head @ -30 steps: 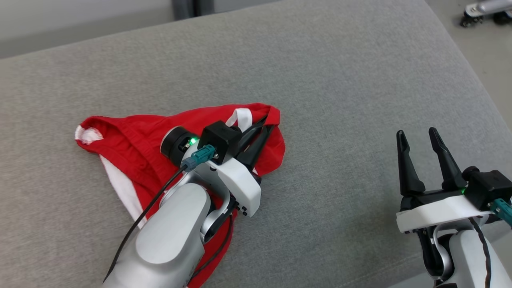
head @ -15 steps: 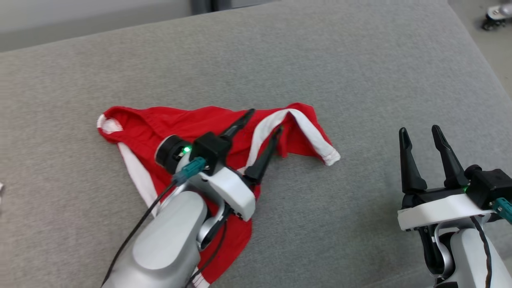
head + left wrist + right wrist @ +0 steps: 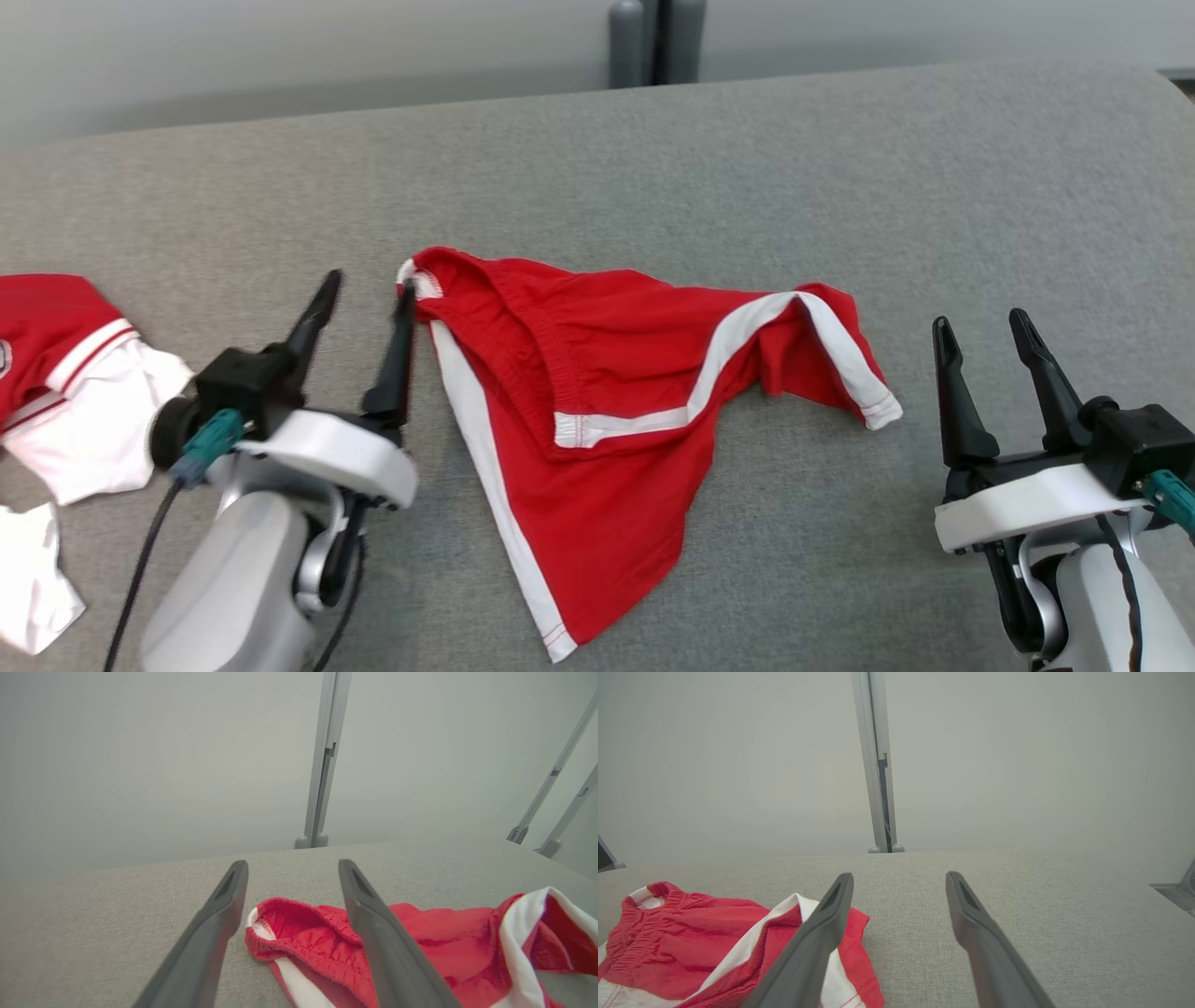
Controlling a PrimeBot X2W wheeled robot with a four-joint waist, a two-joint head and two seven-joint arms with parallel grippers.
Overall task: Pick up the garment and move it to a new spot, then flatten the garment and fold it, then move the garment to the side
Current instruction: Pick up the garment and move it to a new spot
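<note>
on table (image 3: 747,159), red garment (image 3: 607,401) just beside left fingers (image 3: 394,355), apart from right fingers (image 3: 954,401)

Open grey fabric surface (image 3: 747,168) across the upper half of the head view, bare from left edge to right edge up to the far rim. Centre taken by the red garment (image 3: 607,392), spread from upper centre-left down to the bottom edge, one lobe reaching right. Bare strip between that lobe and the right tool (image 3: 979,321), jaws apart. Tight at the left: left tool (image 3: 369,285), jaws apart, just beside the garment's waistband corner. Far left edge crowded by a second red-and-white garment (image 3: 65,392). Beyond the far rim, a grey post (image 3: 653,42) at top centre.
</note>
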